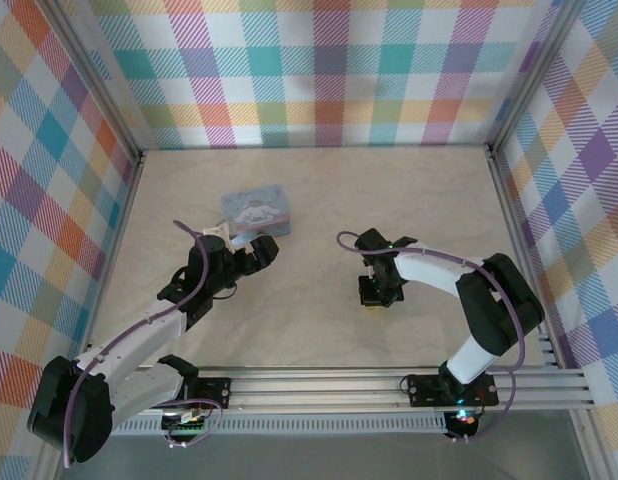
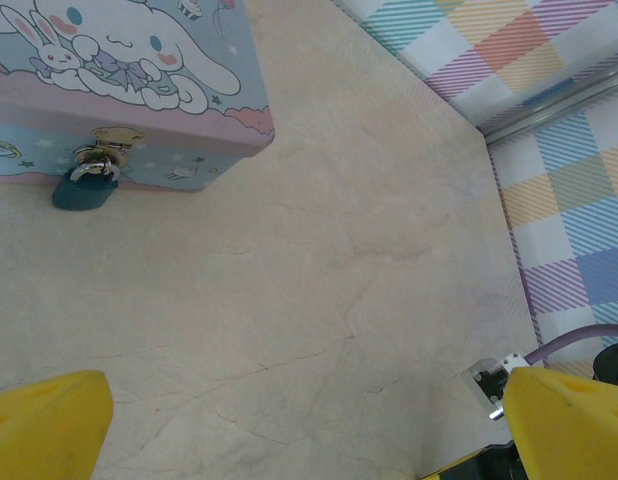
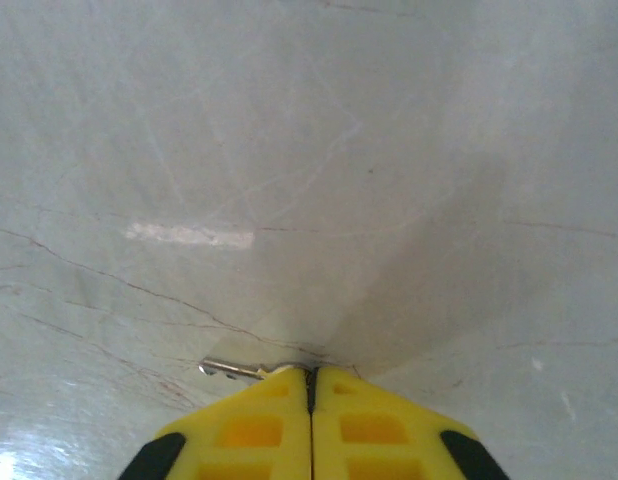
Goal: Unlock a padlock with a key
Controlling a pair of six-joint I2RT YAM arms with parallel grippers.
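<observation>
The padlock (image 2: 86, 190), a small dark blue body with a silvery loop, hangs from the brass hasp on the front of a pale blue cartoon tin (image 2: 139, 100). My left gripper (image 2: 304, 400) is open just in front of the tin (image 1: 256, 210), its yellow fingers (image 2: 49, 420) wide apart with bare table between them, and the lock lies ahead and to the left. My right gripper (image 3: 311, 372) is shut down at the tabletop, pinching a small silvery key (image 3: 229, 369) whose shaft pokes out to the left of the fingertips. Seen from above, the right gripper (image 1: 379, 292) is mid-table, well right of the tin.
The pale marbled tabletop (image 1: 319, 330) stretches between the two arms. Plaid walls (image 1: 319, 70) close in the back and both sides. An aluminium rail (image 1: 389, 385) runs along the near edge by the arm bases.
</observation>
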